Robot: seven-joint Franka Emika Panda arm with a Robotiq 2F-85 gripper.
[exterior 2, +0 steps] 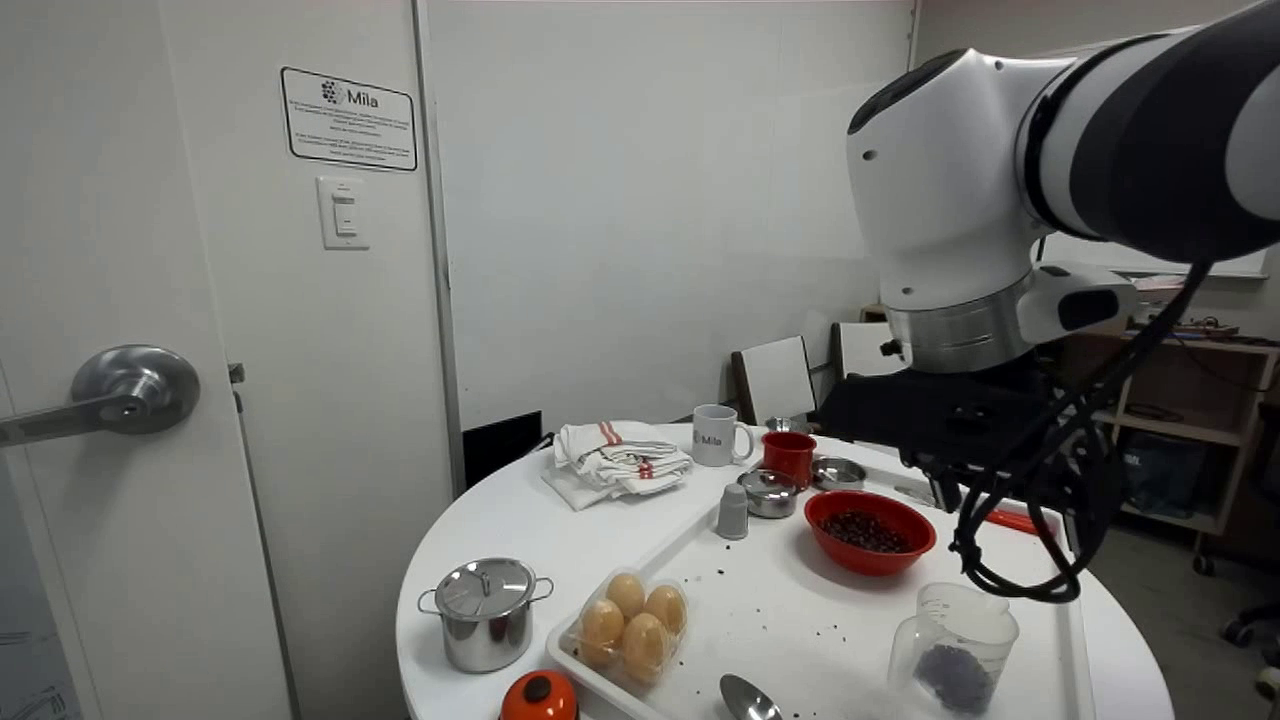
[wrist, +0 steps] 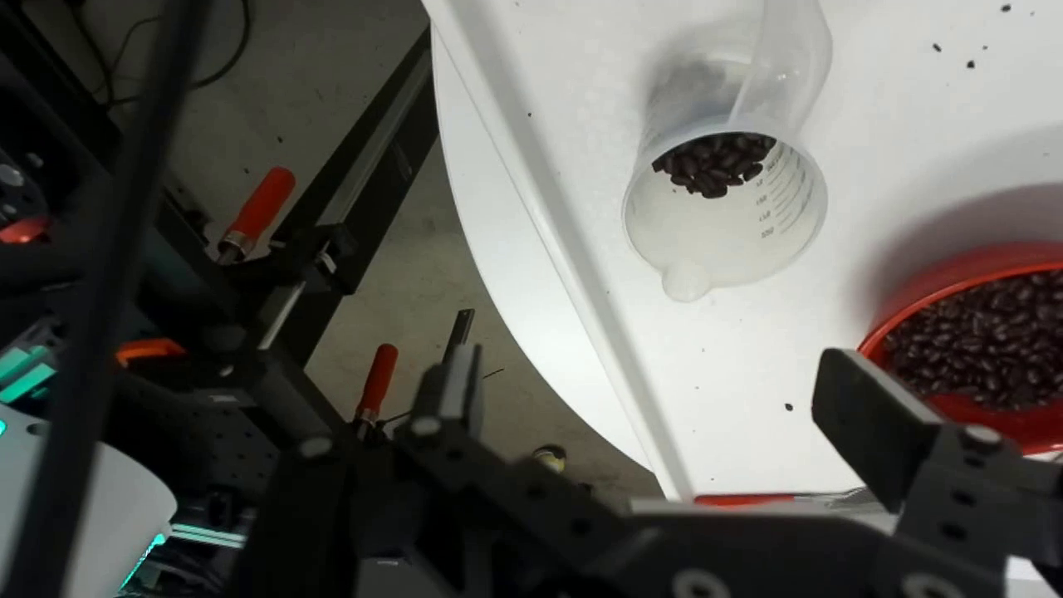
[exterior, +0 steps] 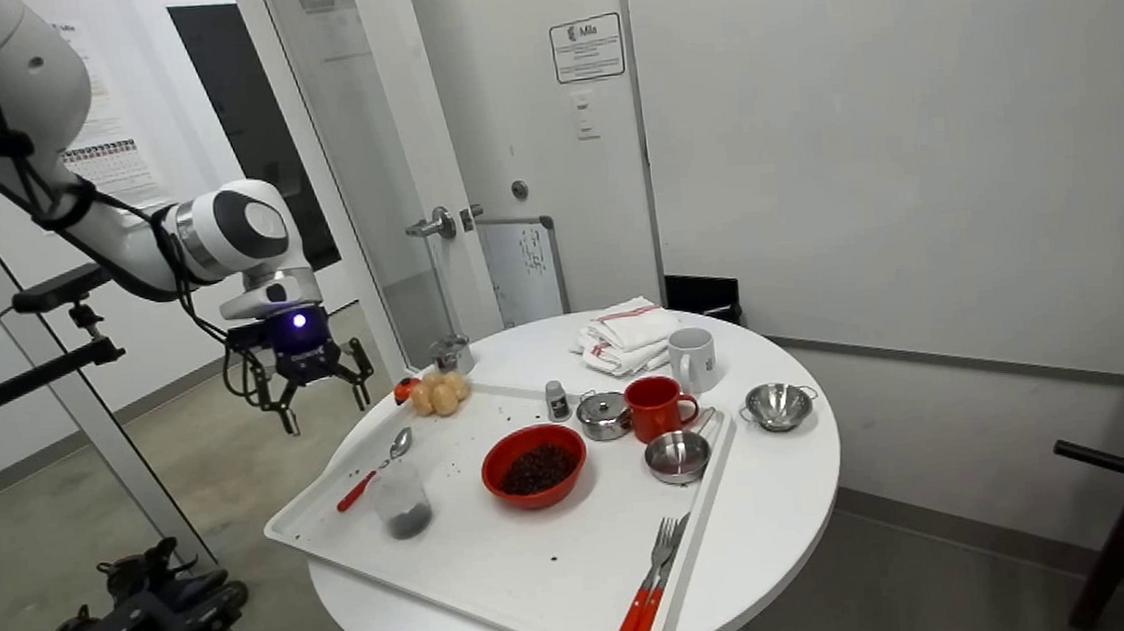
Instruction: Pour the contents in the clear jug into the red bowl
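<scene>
Hanging midair, jaws spread wide, well apart from clear jug (exterior: 402, 501), red bowl (exterior: 536, 500).

Round white table (exterior: 772, 500) in front of a broad pale wall panel (exterior: 888, 129), possibly a whiteboard. Glass door (exterior: 421, 116), lever handle (exterior: 439, 223); Mila sign (exterior: 587, 48) above light switch (exterior 2: 344, 214). Mottled floor (exterior: 234, 482), grey baseboard (exterior: 940, 531). Wooden shelving (exterior 2: 1190, 432) at the back in an exterior view.

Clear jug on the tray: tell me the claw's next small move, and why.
Probably ease the open claw toward the clear jug and line it up for a grasp: it is empty and hangs apart from the jug, which stands upright on the tray with dark beans inside, meant for the red bowl.
</scene>
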